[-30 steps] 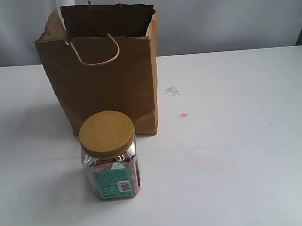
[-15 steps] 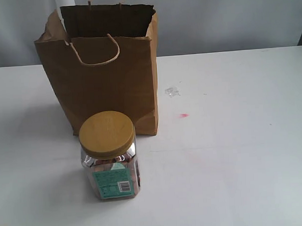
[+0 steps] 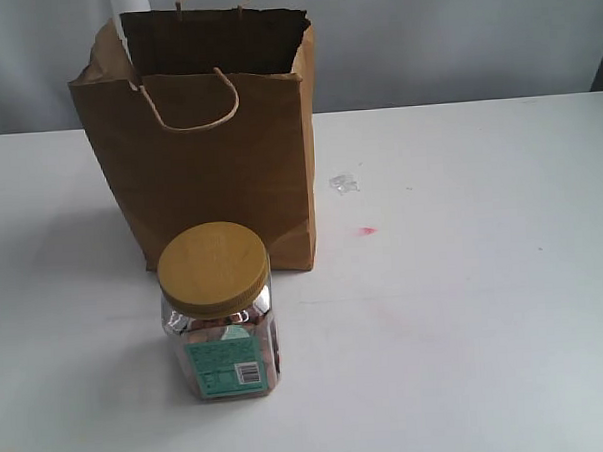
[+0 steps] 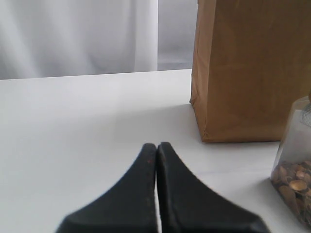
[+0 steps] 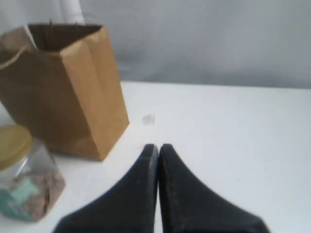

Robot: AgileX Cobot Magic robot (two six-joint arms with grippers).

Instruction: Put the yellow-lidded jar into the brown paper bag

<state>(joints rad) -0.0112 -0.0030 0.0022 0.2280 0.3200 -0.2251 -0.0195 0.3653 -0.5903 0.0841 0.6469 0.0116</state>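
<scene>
– While both claws are empty, where is the yellow-lidded jar (image 3: 217, 310)?

– I have it upright on the white table (image 3: 465, 299), toward the near edge and left of the middle. Its mustard lid (image 3: 213, 265) is screwed on and its teal label (image 3: 228, 367) faces the exterior camera. It stands just in front of the brown paper bag (image 3: 214, 180). From that camera the lid overlaps the bag's lower front, and I cannot tell whether the two touch.

– And the bag itself?

– Upright and open at the top, nearer the far edge, also left of the middle. One cord handle (image 3: 191, 106) droops over its front face, and the top edge is ragged.

– What are the claws doing?

– My left gripper (image 4: 156, 148) has its fingers pressed together, tips meeting, nothing between them. It hangs low over bare table, with a lower corner of the bag ahead and the jar's clear side at the picture's edge. My right gripper (image 5: 158, 148) is the same: pressed together and empty, pointing across the table toward the far edge.

– Anything changed over the last second?

– Only my right gripper, which has risen and turned. In the exterior view the jar and bag sit exactly where they were. So do the small pink mark (image 3: 367, 230) and the clear scrap (image 3: 344, 183) right of the bag.
</scene>
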